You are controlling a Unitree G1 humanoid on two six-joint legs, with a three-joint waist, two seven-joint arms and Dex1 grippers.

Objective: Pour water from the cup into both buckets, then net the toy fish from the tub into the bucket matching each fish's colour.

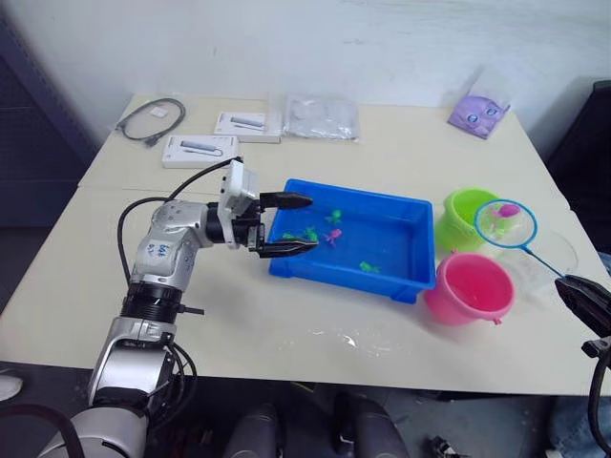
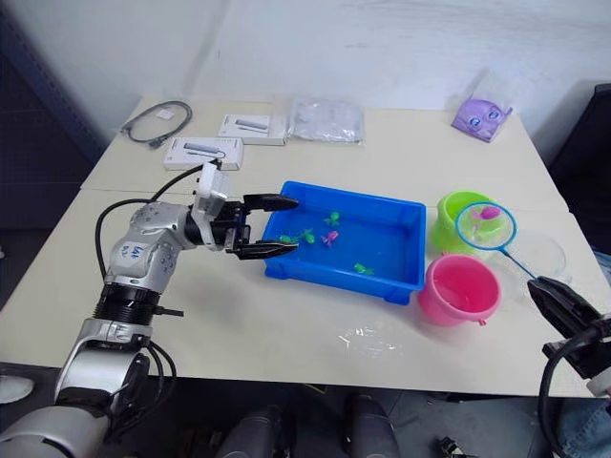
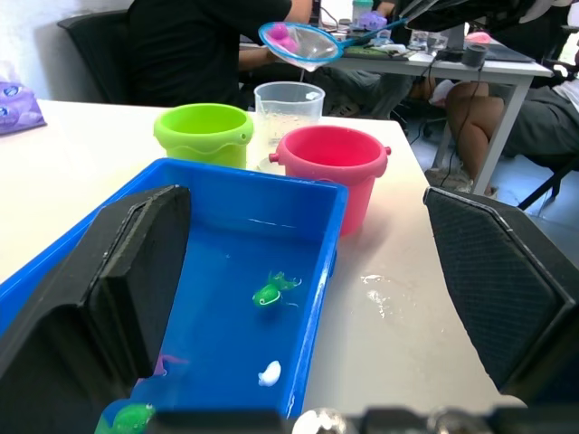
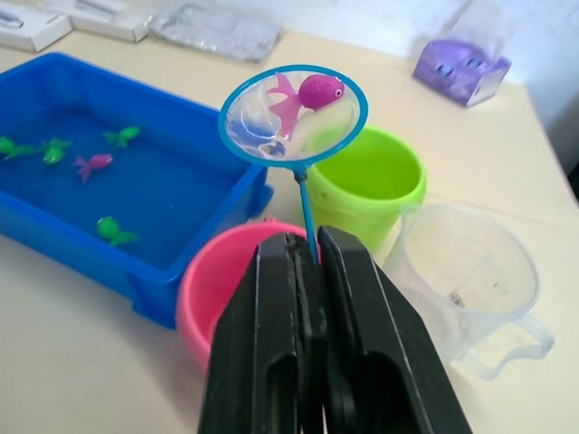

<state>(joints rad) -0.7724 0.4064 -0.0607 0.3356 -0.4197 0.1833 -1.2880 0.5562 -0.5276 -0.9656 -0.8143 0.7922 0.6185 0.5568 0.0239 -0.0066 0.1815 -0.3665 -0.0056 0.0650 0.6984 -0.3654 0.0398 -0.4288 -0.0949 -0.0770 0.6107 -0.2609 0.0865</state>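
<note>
Over the table [image 1: 286,334], from my head, my left gripper [image 1: 286,225] is spread at the tub's [image 1: 401,282] left rim. Left wrist: green fish [image 3: 271,290] float in the tub. Right wrist: my right gripper [image 4: 312,249] pinches the net [image 4: 292,114], holding a pink fish [image 4: 312,93] over the green bucket [image 4: 366,185], beside the pink bucket [image 4: 213,285] and cup [image 4: 470,280].

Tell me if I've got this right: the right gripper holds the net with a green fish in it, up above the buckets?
Not quite: the fish in the net is pink, as the right wrist view shows. The right gripper does hold it above the buckets.
</note>
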